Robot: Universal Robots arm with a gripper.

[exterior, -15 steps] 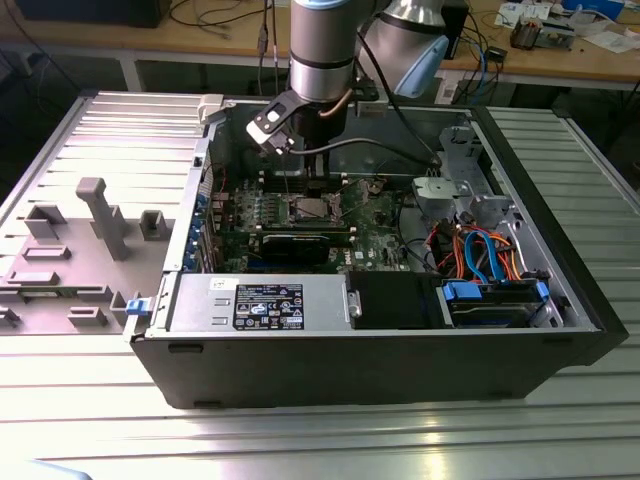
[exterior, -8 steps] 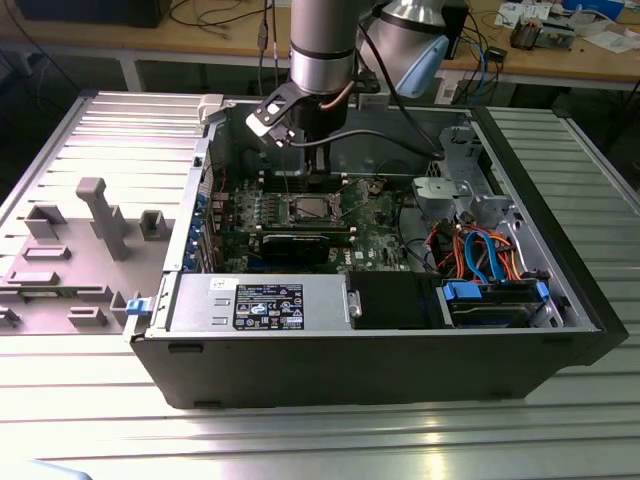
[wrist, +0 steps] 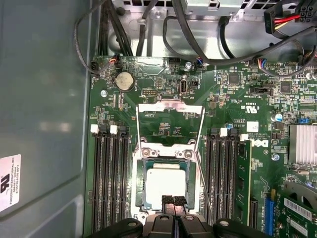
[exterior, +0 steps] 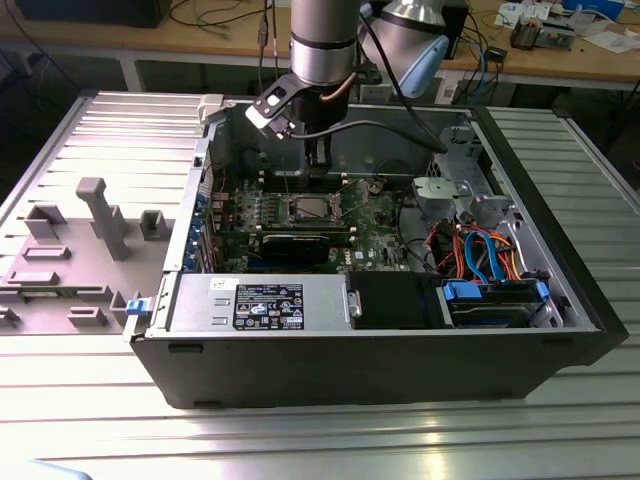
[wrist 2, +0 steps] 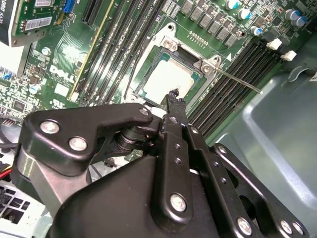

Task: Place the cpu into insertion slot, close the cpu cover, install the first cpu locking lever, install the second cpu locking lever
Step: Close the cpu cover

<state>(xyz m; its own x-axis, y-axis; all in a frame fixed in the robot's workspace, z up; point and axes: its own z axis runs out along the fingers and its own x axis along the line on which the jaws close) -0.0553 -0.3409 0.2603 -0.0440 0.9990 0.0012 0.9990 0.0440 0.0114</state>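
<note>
Pincer (wrist: 174,202), closed on nothing, hangs over the cpu (wrist: 166,179) in the insertion slot (wrist: 135,193).

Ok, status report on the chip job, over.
Gripper shut, at edge of chip. Chip lying in socket. Cover open, lever unlatched.

Motherboard (wrist: 163,79): green. Cpu (wrist: 166,181): dull silver-grey. Cpu cover (wrist: 170,106): bare silver metal. Hand (wrist: 174,202): black. Memory slots (wrist: 110,183): black, white clips. Cables (exterior: 480,250): orange and blue.

No legible print: white sticker (wrist: 9,182) on case wall (wrist: 44,99), black label (exterior: 269,305) (power supply (exterior: 195,305)).
</note>
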